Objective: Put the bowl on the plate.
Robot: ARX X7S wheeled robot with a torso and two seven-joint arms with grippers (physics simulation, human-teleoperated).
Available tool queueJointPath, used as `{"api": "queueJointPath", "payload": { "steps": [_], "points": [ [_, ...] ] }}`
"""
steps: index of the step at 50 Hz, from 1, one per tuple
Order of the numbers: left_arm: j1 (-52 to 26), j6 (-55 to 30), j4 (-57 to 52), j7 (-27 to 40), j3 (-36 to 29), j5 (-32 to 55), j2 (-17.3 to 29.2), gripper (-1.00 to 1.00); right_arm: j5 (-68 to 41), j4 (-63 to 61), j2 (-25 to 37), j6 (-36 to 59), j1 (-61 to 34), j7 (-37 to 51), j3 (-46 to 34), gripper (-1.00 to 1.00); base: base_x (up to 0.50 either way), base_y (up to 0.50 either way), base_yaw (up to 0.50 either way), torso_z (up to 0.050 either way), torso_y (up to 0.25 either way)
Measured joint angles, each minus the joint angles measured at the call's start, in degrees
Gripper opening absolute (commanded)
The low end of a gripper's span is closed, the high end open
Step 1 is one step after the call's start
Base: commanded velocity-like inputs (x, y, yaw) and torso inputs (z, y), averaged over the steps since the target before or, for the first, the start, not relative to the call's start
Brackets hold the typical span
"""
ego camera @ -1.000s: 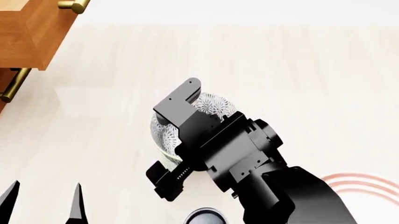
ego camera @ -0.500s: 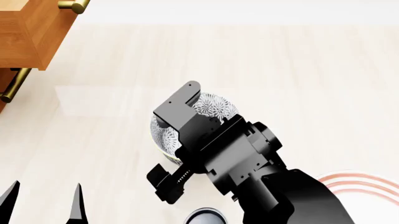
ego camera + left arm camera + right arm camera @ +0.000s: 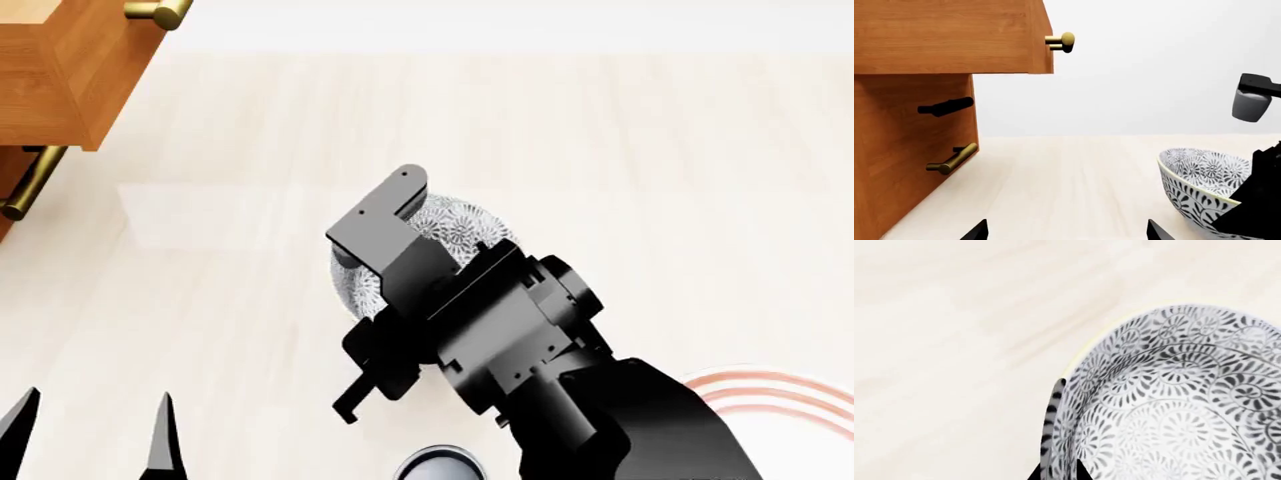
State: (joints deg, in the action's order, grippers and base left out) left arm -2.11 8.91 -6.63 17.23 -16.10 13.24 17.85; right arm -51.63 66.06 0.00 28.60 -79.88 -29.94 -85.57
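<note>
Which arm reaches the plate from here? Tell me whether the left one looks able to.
Probably not easily. The plate lies at the far right, behind the right arm, whose gripper is clamped on the bowl. The left gripper sits far left, so the right arm blocks its way.

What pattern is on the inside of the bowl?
The bowl carries a dense grey-and-white swirling floral pattern, seen best in the right wrist view.

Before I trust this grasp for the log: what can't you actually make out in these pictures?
- The bowl: in the head view the right tool covers most of it, so finger contact on the rim is unclear.
- The plate: cut off by the head view's edge, partly behind the arm.
- The dark round object: cut by the bottom edge, unidentifiable.
- The left tool: only its fingertips show.
</note>
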Motion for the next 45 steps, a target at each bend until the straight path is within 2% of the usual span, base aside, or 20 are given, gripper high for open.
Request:
{"api": "queueJointPath", "payload": {
  "steps": [12,27,45],
  "points": [
    [0.09,0.16,-0.25,0.15,-0.05,0.41,0.13,1.0,2.31,-3.34,0.68,0.49,-2.45,2.28,-1.73,-1.0,0.0,0.0,0.0,0.0,0.0],
    [0.43,0.04,-1.39,0.43,0.01,1.08,0.53,1.0,0.91,-25.96,10.21,10.28,-9.18,12.26,-2.05,-1.0,0.0,0.0,0.0,0.0,0.0],
    [0.24,0.01,-1.62,0.57,-0.17,1.38,0.84,1.0,-2.51,-45.42,19.73,19.95,-15.3,21.23,-0.9,-1.0,0.0,0.0,0.0,0.0,0.0]
  ]
}}
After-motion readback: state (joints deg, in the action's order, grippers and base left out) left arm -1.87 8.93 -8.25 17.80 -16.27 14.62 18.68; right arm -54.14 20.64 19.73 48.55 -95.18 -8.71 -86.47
